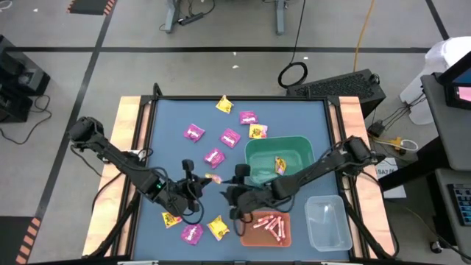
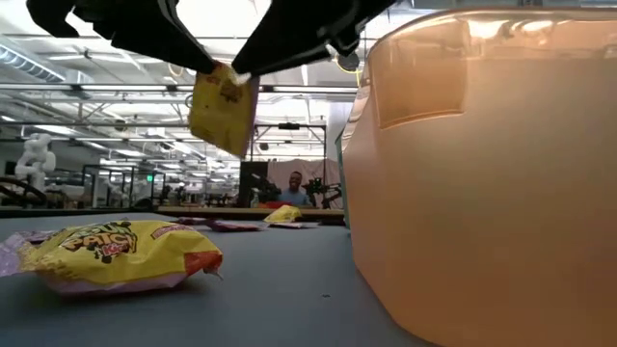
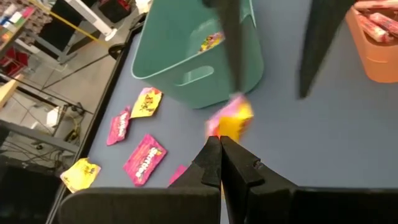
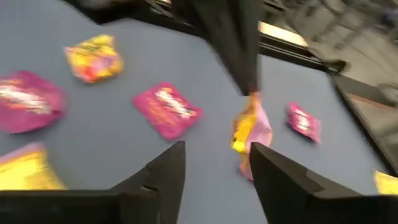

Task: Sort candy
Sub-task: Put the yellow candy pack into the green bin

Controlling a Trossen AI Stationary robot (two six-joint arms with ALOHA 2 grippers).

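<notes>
One yellow packet (image 3: 229, 119) pinched in closed left gripper (image 3: 220, 144), held above table centre near green bin (image 1: 280, 158). Right gripper (image 4: 214, 158) open, just beside it, approx. ready for hand-over. Next: close on packet w/o dropping, then carry to bin.
</notes>
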